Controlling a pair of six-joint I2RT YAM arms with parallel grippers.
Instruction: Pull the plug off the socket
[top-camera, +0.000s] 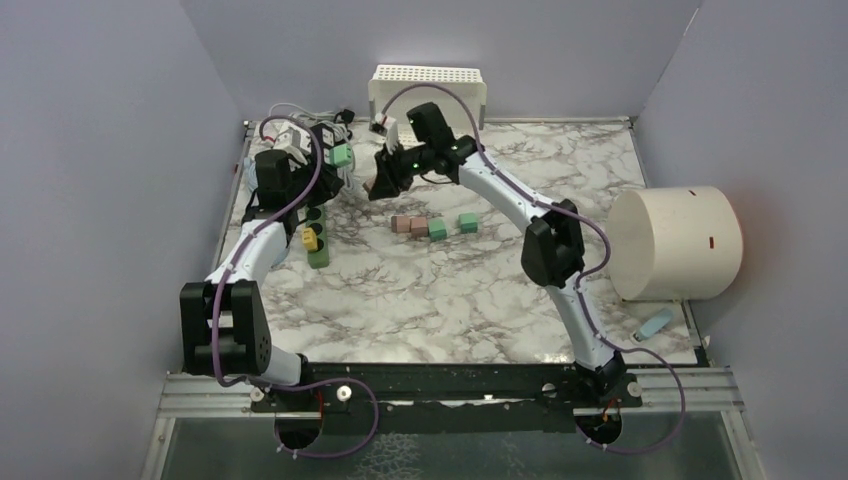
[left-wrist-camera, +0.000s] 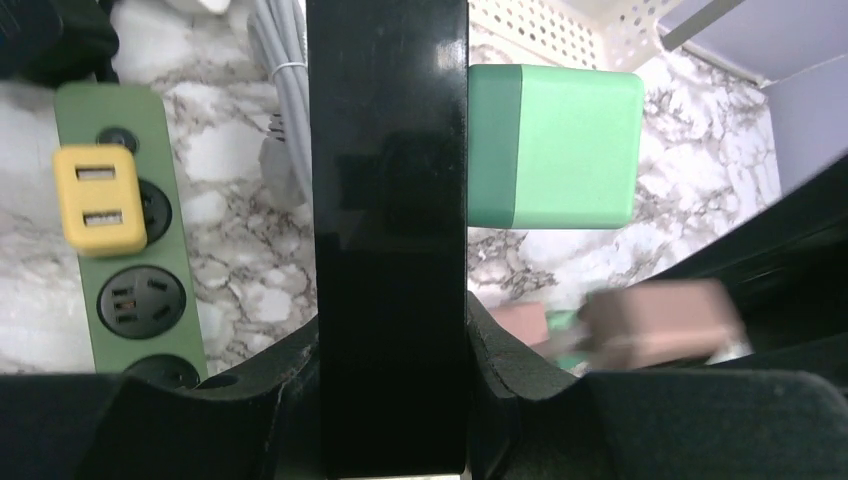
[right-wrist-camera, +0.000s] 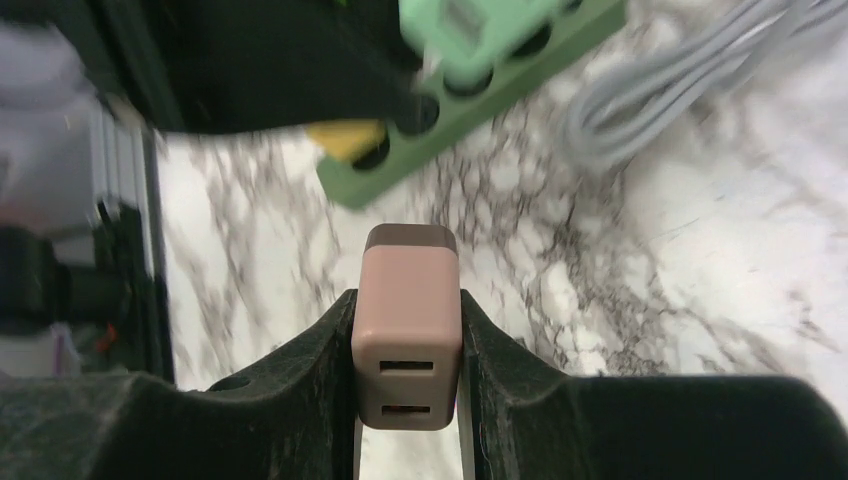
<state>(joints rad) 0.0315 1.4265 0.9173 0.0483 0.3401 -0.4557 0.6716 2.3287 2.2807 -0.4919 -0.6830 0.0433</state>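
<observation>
My left gripper is shut on a black power strip, which fills the gap between its jaws. A mint-green plug sticks out of the strip's right side, also seen from above. My right gripper is shut on a pink-brown plug with two USB slots, held above the marble just right of the strip. That plug shows blurred in the left wrist view. A green power strip lies on the table with a yellow plug in it.
Loose pink and green plugs lie mid-table. A white perforated basket stands at the back, with grey cable near it. A large white cylinder and a small blue item are at the right edge.
</observation>
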